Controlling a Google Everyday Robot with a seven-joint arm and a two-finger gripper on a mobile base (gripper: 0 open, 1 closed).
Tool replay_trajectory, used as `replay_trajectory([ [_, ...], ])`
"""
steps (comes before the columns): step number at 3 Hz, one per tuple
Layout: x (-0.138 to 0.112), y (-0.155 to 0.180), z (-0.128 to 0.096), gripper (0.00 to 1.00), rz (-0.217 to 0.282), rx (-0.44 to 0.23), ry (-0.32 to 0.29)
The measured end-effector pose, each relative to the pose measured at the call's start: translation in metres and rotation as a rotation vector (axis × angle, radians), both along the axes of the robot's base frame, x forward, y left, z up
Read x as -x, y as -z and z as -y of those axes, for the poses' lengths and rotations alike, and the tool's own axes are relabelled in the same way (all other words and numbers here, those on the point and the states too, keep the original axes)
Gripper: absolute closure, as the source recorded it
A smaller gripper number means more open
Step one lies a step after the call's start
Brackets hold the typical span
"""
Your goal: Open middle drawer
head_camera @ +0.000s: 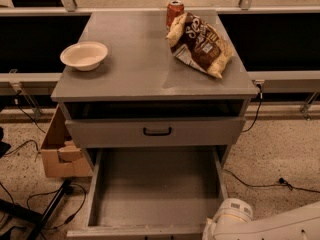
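Your gripper (212,230) sits at the very bottom edge of the camera view, at the tip of the white arm (280,226) that comes in from the lower right. It is mostly cut off there, so I cannot tell whether it is open or closed. It seems to lie just beside the front right corner of the middle drawer (155,189), though the edge of the view makes that hard to confirm.

The middle drawer stretches up and to the left from the gripper, pulled far out, showing a plain grey inside.

Beyond it, farther from the gripper and up to its left, you have the top drawer (156,132). Its flat grey front sits back at the cabinet face, with the small black handle (157,131) in its centre. The gripper is well apart from that handle. A dark slot runs just above the drawer front.

Farther still from the gripper is the tabletop (135,74). A chip bag (200,44) lies roughly straight beyond the gripper, touching a soda can (175,11) behind it. A pale bowl (84,55) stands far off to the left.

A cardboard box (60,149) rests on the floor, left of the cabinet.
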State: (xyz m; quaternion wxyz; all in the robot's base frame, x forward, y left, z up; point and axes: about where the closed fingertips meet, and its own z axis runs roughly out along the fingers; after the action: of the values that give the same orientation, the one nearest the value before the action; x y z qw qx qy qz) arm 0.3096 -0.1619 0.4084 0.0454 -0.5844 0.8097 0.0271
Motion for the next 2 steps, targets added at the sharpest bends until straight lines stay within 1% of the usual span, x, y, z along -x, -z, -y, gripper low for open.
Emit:
replay_trajectory([
  [2,0.0000,-0.0003,0.0000,0.13,0.000,0.000,0.000],
])
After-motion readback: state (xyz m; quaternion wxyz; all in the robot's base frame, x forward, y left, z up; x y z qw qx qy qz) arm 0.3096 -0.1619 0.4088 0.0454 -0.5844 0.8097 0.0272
